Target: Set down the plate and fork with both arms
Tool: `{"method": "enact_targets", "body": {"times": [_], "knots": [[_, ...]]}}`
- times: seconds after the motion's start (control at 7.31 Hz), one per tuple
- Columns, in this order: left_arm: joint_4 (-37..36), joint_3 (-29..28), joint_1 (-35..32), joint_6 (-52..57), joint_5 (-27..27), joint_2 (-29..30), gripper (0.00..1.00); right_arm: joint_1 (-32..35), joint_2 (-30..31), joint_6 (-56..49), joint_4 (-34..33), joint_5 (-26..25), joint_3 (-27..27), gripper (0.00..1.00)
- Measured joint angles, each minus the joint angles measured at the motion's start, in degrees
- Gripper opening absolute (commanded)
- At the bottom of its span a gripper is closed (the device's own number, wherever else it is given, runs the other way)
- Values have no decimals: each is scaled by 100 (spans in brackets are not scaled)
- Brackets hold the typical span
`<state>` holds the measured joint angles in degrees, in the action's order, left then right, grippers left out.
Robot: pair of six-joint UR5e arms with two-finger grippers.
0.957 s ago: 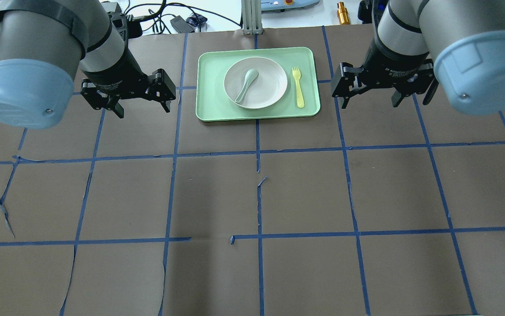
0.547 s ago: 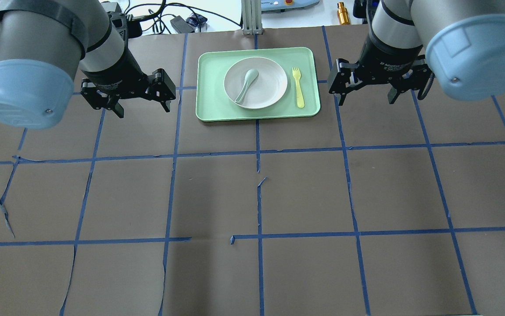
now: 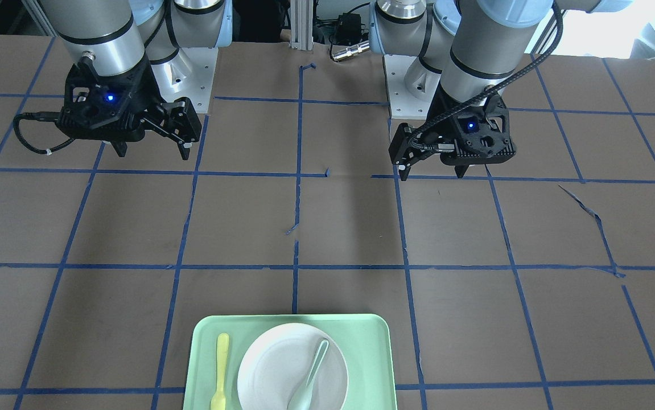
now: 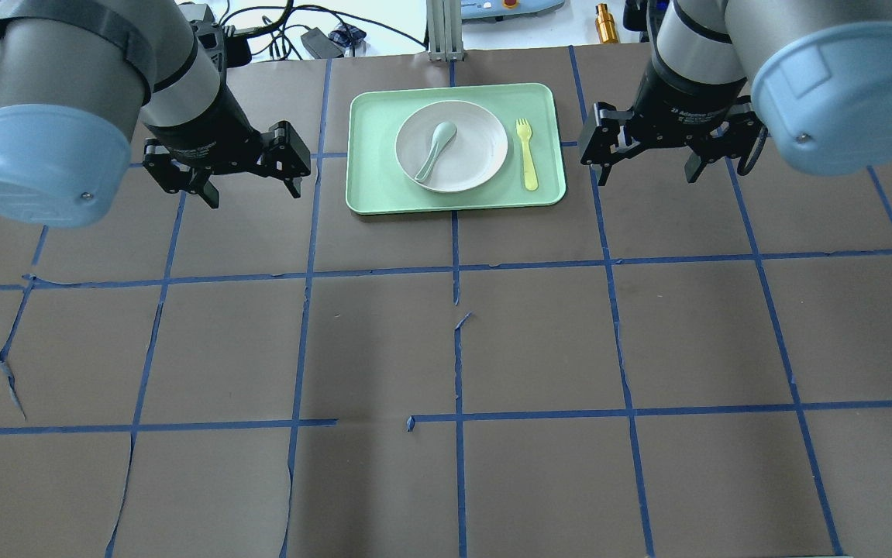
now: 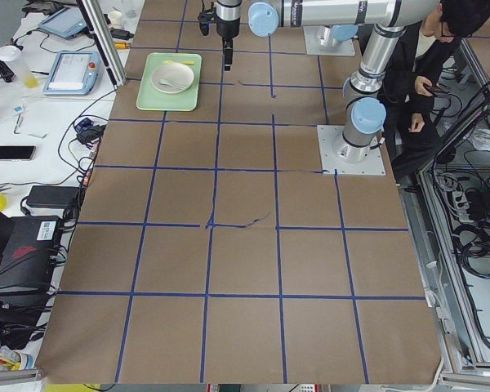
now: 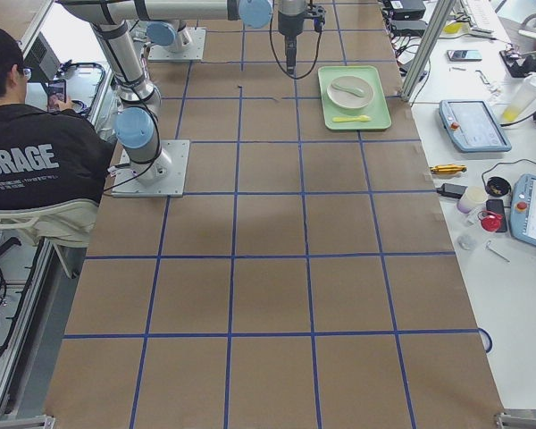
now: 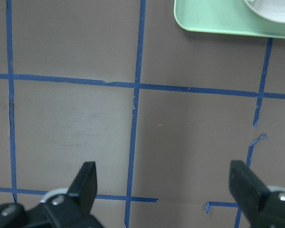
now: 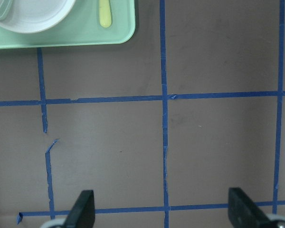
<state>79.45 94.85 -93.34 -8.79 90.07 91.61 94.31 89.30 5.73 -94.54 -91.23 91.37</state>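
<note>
The off-white plate (image 4: 480, 159) lies on a mint-green tray (image 4: 372, 186) at the far middle of the table, with a grey-green spoon (image 4: 436, 149) in it. The yellow fork (image 4: 525, 151) lies on the tray just right of the plate. My left gripper (image 4: 253, 194) is open and empty, above the table left of the tray. My right gripper (image 4: 647, 180) is open and empty, right of the tray. In the front-facing view the plate (image 3: 270, 370) and fork (image 3: 221, 370) are at the bottom. The right wrist view shows the fork's handle end (image 8: 105, 14).
An aluminium post (image 4: 446, 31), cables and a gold cylinder (image 4: 605, 23) stand beyond the table's far edge. The brown table (image 4: 453, 349) carries a grid of blue tape. A seated person (image 6: 36, 152) is beside the robot's base.
My right gripper has moved a little left and farther back, closer to the tray's right side. The left gripper, plate, fork and spoon have not moved.
</note>
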Motion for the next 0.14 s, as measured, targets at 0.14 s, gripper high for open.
{"method": "enact_targets", "body": {"times": [0.14], "knots": [[0,-1,0,0,1,-1,100,0,0,0,4,0,-8,100]]}}
